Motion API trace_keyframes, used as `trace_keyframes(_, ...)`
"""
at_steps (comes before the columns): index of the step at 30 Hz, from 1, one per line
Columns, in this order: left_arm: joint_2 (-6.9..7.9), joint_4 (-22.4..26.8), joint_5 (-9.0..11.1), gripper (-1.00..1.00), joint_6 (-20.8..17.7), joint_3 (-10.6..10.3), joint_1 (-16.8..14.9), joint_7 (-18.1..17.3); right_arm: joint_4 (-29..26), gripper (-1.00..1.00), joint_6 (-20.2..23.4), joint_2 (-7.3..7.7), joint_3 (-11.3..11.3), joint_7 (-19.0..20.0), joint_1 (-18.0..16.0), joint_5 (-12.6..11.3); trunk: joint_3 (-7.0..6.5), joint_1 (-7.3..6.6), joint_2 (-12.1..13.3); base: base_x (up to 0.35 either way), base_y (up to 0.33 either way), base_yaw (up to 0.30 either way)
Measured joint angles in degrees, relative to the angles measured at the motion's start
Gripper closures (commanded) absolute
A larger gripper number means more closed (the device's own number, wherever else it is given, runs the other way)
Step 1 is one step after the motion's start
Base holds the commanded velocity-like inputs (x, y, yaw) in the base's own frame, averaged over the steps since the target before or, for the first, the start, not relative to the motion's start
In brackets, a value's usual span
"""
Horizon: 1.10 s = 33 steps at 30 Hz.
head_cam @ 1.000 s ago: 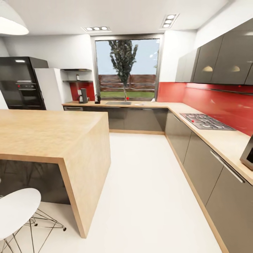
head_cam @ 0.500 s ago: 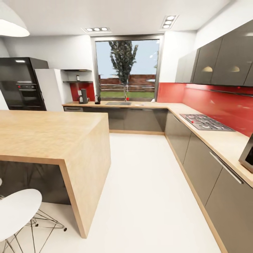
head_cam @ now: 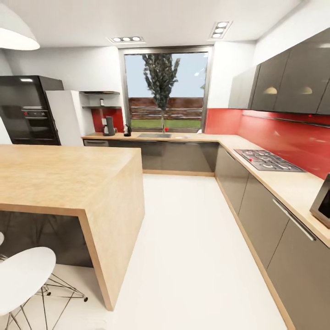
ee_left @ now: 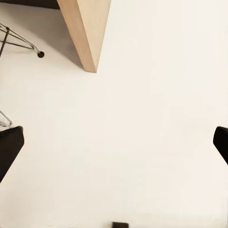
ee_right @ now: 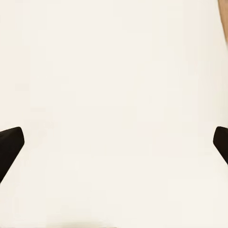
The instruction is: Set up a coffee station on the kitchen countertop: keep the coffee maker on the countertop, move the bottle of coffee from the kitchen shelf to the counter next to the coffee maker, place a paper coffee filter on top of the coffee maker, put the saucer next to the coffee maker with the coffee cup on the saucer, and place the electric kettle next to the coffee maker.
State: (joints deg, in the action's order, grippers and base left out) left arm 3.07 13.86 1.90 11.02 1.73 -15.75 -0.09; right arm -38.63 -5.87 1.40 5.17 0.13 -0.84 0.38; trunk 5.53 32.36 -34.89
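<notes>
Both grippers hung over bare white floor, the left gripper and right gripper each spread wide and holding nothing. Nearest stood a white chair beside the wooden island. Far off, under the window, the countertop carried the coffee maker and kettle, below the shelf.

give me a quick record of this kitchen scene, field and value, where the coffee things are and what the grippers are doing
coffee maker: far end of the kitchen countertop, left of the sink
electric kettle: beside it, nearer the sink
kitchen shelf: above the coffee maker; contents too small to tell
island bar: near left
left gripper: open, empty, above white floor
right gripper: open, empty
</notes>
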Motion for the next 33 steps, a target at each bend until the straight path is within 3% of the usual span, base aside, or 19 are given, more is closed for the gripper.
trace_keyframes(5, -0.81, -2.8, 1.6, -1.00, 0.3, 0.0, 0.2, -0.2, 0.3, -1.00, -1.1, 0.01, 0.0, 0.0, 0.0, 0.1, -0.90, -1.10, 2.0, 0.000, 0.000, 0.000)
trace_keyframes(7, -1.37, -3.4, 4.7, -1.00, 1.1, 0.0, 0.2, -0.2, 0.4, -1.00, -1.3, 0.01, 0.0, 0.0, 0.0, 0.1, -1.26, -1.54, 2.8, 0.000, 0.000, 0.000)
trace_keyframes(8, -1.41, -3.5, 5.1, -1.00, 1.2, 0.0, 0.2, -0.2, 0.7, -1.00, -1.3, 0.01, 0.0, 0.0, 0.0, 0.1, -1.44, -1.76, 3.2, 0.000, 0.000, 0.000)
trace_keyframes(19, -1.21, -3.7, 5.2, -1.00, 1.3, -0.3, 0.2, -0.2, 3.0, -1.00, -1.4, -0.05, 0.1, 0.0, 0.0, -0.2, -3.43, -4.18, 7.6, 0.000, 0.000, -0.020)
trace_keyframes(30, -1.27, -3.9, 4.8, -1.00, 1.3, -0.5, 0.3, -0.2, 3.3, -1.00, -1.4, -0.20, 0.0, 0.0, 0.0, -0.3, -5.31, -6.59, 12.0, 0.000, 0.000, -0.239)
trace_keyframes(33, -1.30, -3.8, 4.7, -1.00, 1.3, -0.5, 0.2, -0.2, 3.7, -1.00, -1.4, -0.23, 0.1, 0.0, 0.0, -0.2, -5.32, -6.60, 12.0, 0.000, 0.000, -0.264)
